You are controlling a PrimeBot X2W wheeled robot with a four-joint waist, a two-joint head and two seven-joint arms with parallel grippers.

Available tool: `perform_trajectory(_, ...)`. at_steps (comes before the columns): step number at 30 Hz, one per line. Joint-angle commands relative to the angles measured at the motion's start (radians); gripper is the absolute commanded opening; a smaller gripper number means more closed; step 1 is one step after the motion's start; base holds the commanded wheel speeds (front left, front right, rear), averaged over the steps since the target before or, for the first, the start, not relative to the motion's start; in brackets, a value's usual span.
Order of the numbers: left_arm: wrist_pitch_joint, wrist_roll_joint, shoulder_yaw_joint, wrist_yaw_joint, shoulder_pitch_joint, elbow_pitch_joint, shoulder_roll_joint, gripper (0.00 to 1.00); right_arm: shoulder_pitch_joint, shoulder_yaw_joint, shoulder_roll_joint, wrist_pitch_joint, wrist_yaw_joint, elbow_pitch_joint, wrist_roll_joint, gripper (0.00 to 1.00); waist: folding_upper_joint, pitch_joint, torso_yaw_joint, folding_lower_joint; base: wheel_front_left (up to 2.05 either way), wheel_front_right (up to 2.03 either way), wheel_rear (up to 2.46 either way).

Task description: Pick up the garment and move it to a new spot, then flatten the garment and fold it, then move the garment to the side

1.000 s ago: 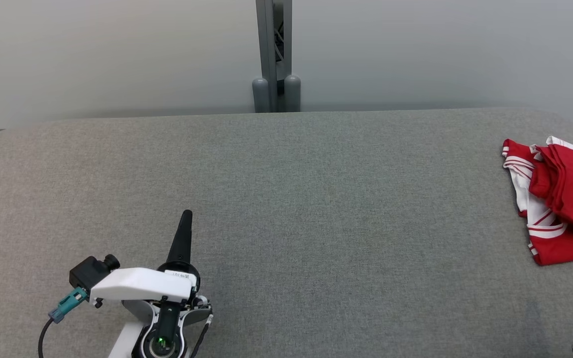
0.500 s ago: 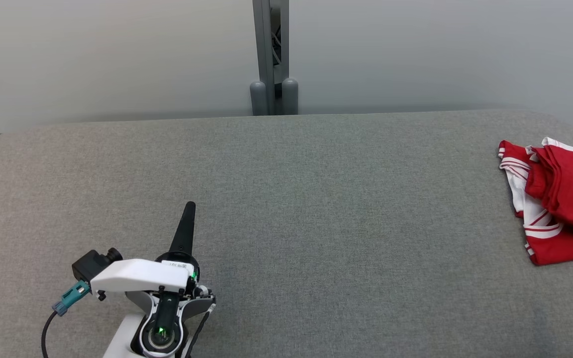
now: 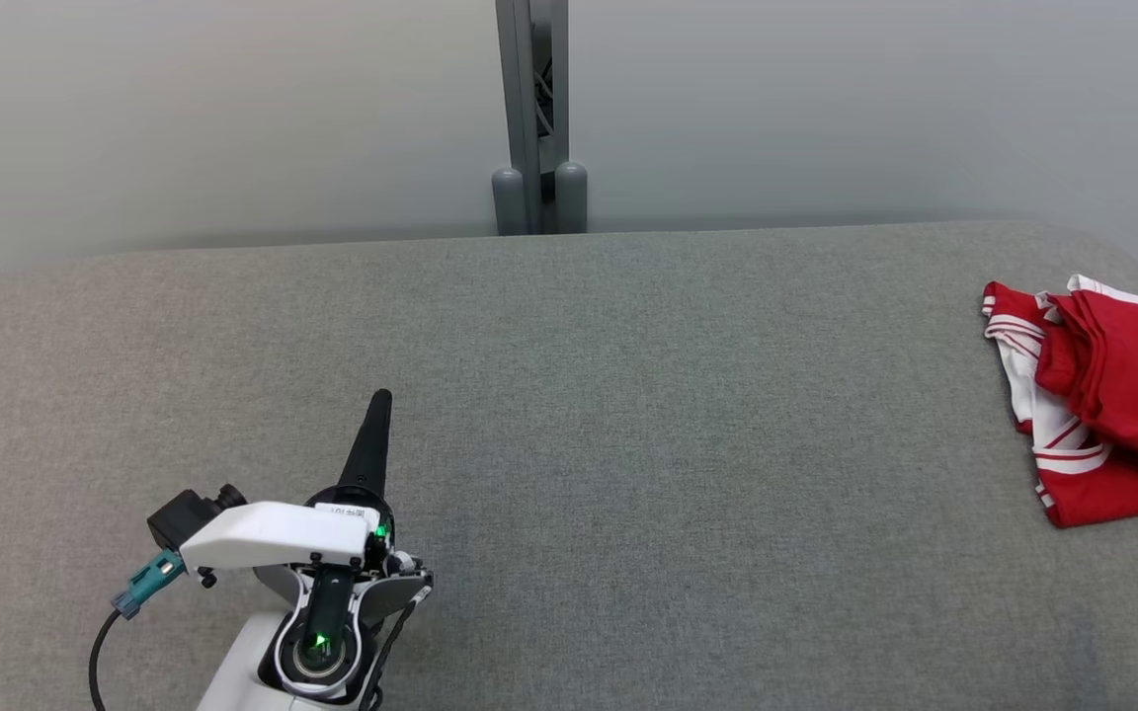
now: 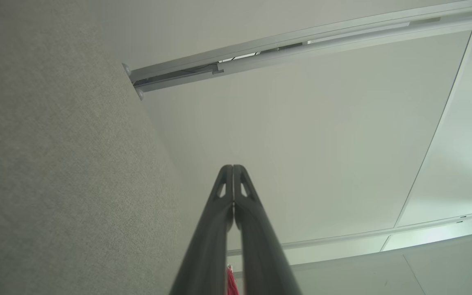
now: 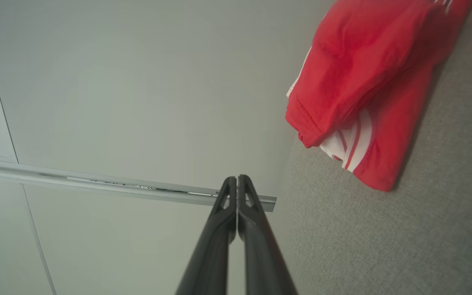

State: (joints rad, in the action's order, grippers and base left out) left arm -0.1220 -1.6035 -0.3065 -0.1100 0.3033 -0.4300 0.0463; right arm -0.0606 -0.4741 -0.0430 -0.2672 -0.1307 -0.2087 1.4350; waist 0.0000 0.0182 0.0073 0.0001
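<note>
The red-and-white garment (image 3: 1112, 415) lies bunched at three o'clock on the grey worktop (image 3: 628, 395), with the left fingers (image 3: 371, 449) at eight o'clock and the right fingers (image 5: 236, 188) both pressed together, empty.

No text can be read with certainty. One small white label (image 3: 345, 511) sits on the body of the left gripper (image 3: 380, 397), just behind its dark fingers. It carries some dark print, perhaps a few characters, but they are too small to make out.
</note>
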Motion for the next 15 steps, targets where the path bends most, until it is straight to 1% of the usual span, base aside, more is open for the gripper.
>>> perform_trajectory(1, 0.006, -0.017, -0.002, -0.007, 0.024, -0.002, 0.006, 0.0, -0.012, -0.009, -0.01, -0.011, 0.0, 0.0, 0.021, 0.0, 0.0, -0.001, -0.001, -0.0001, 0.0, 0.0, 0.0)
perform_trajectory(15, 0.014, -0.101, -0.013, -0.02, 0.047, -0.02, 0.006, 0.0, -0.015, -0.041, -0.011, -0.046, 0.0, -0.008, 0.117, 0.0, 0.0, -0.008, -0.006, -0.0001, 0.0, 0.0, 0.0)
